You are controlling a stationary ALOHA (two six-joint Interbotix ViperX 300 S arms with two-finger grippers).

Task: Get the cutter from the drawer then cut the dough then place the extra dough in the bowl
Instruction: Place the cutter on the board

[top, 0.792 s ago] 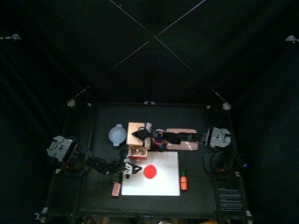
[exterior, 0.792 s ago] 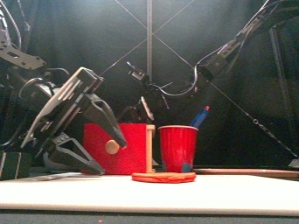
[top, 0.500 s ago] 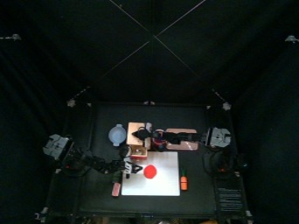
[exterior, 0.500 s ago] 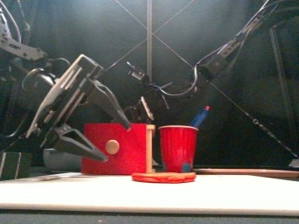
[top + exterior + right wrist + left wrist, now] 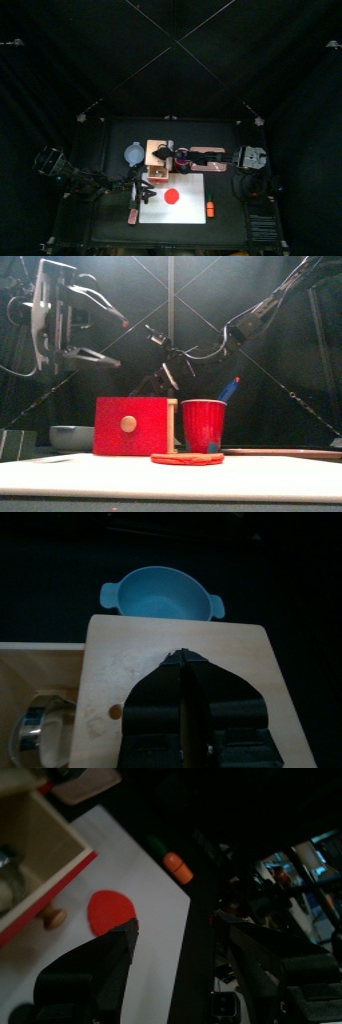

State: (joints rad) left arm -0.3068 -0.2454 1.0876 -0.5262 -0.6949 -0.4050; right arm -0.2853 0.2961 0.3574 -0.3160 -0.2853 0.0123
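1. Cutter [image 5: 32,727]: round metal, lying inside the open drawer [image 5: 134,424]. No gripper is on it. The drawer's red front with its pale knob faces the table's front.
2. Dough [image 5: 171,196]: flat red disc, whole, on the white cutting board [image 5: 187,215], just in front of the drawer and the cup. It lies clear of both grippers.
3. Bowl [image 5: 160,594]: blue-grey with two small handles, on the table to the left of the wooden box [image 5: 134,642], toward the back. Nothing shows inside it.
4. Right gripper [image 5: 187,657]: fingers pressed together with nothing between them, tips down over the top panel of the wooden box. Cannot tell whether they touch the wood.
5. Left gripper [image 5: 187,943]: raised well above the table on the left side, fingers spread wide and empty. The dough and the open drawer lie below and beyond it.
6. Red cup [image 5: 203,424]: upright, just beside the box on its right, with a blue knife [image 5: 230,389] leaning out of it.
7. Small orange toy [image 5: 178,865] with a green end: at the right edge of the board, apart from the dough.
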